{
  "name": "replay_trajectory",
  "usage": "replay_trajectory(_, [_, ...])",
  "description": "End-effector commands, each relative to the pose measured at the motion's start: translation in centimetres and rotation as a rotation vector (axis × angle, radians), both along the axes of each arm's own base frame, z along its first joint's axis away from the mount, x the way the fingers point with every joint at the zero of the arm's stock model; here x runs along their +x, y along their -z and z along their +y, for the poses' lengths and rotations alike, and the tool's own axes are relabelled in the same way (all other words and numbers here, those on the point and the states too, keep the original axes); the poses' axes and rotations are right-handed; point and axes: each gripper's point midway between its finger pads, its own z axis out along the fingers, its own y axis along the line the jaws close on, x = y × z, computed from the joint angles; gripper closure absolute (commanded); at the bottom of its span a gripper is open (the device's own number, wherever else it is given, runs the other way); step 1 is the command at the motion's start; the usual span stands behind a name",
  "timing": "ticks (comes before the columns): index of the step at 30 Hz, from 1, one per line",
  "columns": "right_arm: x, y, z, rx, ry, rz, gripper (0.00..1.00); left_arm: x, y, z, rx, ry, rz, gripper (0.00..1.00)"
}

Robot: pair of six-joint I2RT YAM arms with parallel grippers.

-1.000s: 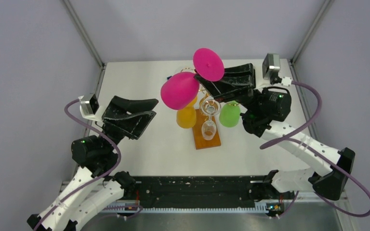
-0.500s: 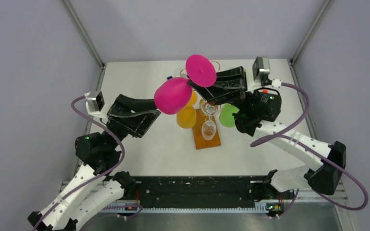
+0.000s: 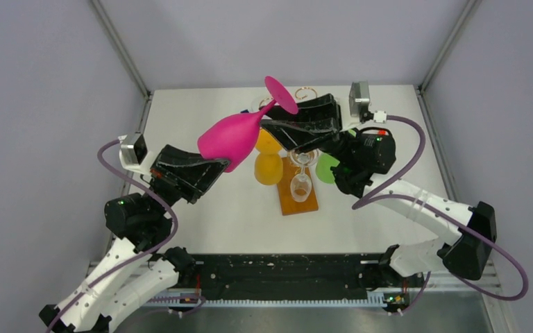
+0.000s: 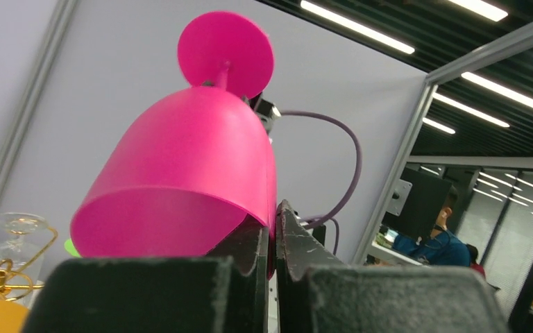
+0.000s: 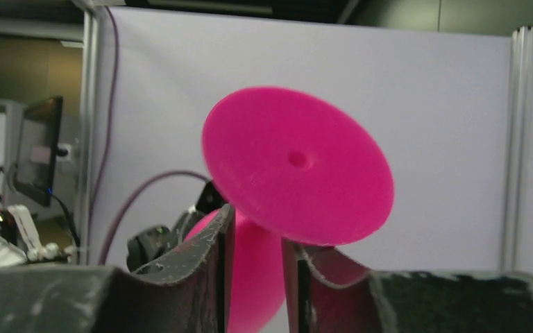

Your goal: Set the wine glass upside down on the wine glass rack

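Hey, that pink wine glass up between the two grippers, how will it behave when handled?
Probably light, rigid plastic: the pink wine glass is opaque and matte. The left gripper pinches only its thin bowl wall, so it may pivot or slip. With its wide foot up, it likely tips easily.

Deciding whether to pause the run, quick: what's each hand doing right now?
Left hand: closed on the pink wine glass, at the bowl rim.
Right hand: either side of its stem; opening.

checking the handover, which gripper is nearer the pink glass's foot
Right. The right gripper is opening around the stem of the pink glass just below the foot; the left gripper pinches the bowl's rim.
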Motion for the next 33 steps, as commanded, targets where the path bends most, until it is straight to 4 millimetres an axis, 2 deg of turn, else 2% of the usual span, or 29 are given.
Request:
replay_trajectory(1, [-0.9, 0.6, -1.2, -0.019, 0.071, -0.054, 0.62, 0.9, -0.7, 1.1, -0.047, -0.080, 0.006, 1.00])
replay_trajectory(6, [-1.0, 2.9, -2.2, -0.067, 0.128, -0.040, 0.40, 0.8, -1.0, 1.9, -0.074, -0.117, -0.007, 1.00])
replay_trajectory(8, [-0.5, 3.5, -2.7, -0.079, 0.164, -0.005, 0.38, 0.7, -1.1, 2.1, -0.081, -0.123, -0.012, 1.00])
replay_trajectory(10, [0.6, 3.3, -3.4, -0.075, 0.202, 0.080, 0.37, 0.6, -1.0, 2.0, -0.077, -0.125, -0.018, 1.00])
replay_trajectory(14, [2.1, 1.6, -5.0, -0.045, 0.240, 0.249, 0.36, 0.7, -0.8, 1.9, -0.069, -0.123, -0.014, 1.00])
replay_trajectory(17, [3.7, 1.2, -6.1, -0.017, 0.273, 0.399, 0.41, 0.6, -0.8, 2.0, -0.068, -0.123, -0.017, 1.00])
replay_trajectory(21, [3.5, 0.6, -6.3, 0.002, 0.224, 0.451, 0.44, 0.6, -0.7, 1.9, -0.063, -0.123, -0.018, 1.00])
replay_trajectory(25, [1.9, 0.5, -5.1, -0.084, 0.260, 0.239, 0.47, 0.6, -0.8, 1.8, -0.060, -0.117, -0.016, 1.00])
replay_trajectory(28, [2.6, 1.4, -5.5, -0.106, 0.453, 0.033, 0.48, 0.6, -0.8, 1.8, -0.060, -0.110, -0.012, 1.00])
replay_trajectory(30, [3.8, 1.8, -6.2, -0.109, 0.604, -0.062, 0.54, 0.6, -0.8, 1.6, -0.057, -0.104, -0.009, 1.00])
replay_trajectory(32, [4.2, 1.7, -6.5, -0.121, 0.714, -0.172, 0.65, 0.7, -0.7, 1.6, -0.055, -0.103, -0.006, 1.00])
replay_trajectory(33, [4.2, 1.7, -6.5, -0.123, 0.747, -0.222, 0.66, 0.7, -0.7, 1.6, -0.055, -0.103, -0.005, 1.00])
